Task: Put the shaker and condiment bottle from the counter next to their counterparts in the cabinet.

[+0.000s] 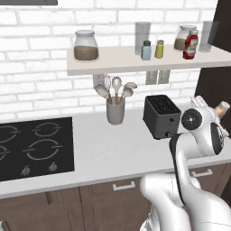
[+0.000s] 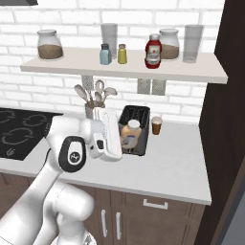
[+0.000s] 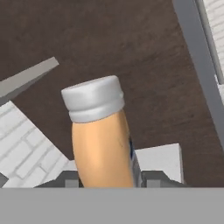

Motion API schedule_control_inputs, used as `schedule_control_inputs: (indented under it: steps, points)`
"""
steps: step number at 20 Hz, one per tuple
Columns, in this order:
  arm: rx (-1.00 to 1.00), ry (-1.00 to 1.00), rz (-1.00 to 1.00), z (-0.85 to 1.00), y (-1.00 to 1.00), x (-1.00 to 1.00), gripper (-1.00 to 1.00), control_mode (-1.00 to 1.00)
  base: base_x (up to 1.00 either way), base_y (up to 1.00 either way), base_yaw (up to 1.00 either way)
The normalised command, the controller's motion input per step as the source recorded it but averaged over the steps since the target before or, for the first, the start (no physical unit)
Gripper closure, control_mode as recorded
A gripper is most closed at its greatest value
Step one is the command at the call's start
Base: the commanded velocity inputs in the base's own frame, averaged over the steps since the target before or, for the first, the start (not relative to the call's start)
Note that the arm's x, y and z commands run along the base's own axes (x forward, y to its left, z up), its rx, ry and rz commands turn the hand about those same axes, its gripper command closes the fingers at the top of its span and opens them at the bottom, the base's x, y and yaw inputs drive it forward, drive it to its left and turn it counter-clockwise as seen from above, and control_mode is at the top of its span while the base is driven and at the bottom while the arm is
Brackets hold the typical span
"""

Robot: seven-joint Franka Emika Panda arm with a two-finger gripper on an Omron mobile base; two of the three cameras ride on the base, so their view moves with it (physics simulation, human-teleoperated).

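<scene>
Cream-coloured cabinet [image 1: 113,66] in the left base view carries the blue-grey shaker [image 1: 146,50] just beside the yellow-green shaker [image 1: 159,49], the red bottle [image 1: 190,44] further right. Right base view: the orange-tan condiment bottle [image 2: 130,134] is up off the bench [image 2: 167,167], in front of the black toaster [image 2: 139,117]. Hand view: the fingers [image 3: 147,178] are clamped on the bottle's body, pale cap pointing away.

The pincer [image 2: 125,139] grips the condiment bottle [image 2: 130,134] above the desk [image 2: 177,162], before the toaster [image 2: 136,125]; the shaker [image 2: 105,54] stands on the cabinet [image 2: 201,71].
</scene>
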Motion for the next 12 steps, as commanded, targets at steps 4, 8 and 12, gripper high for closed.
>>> schedule_control_inputs:
  steps: [4, 8, 12]
  points:
    - [-0.1, 0.01, 0.0, 0.93, 0.0, -0.31, 1.0, -1.0, 0.0, 0.0, 0.0]
    - [-0.13, 0.09, 0.0, 0.96, 0.0, -0.22, 1.0, -1.0, 0.0, 0.0, 0.0]
    - [-0.14, 0.13, 0.01, 0.96, 0.0, -0.13, 1.0, -1.0, 0.0, 0.0, 0.0]
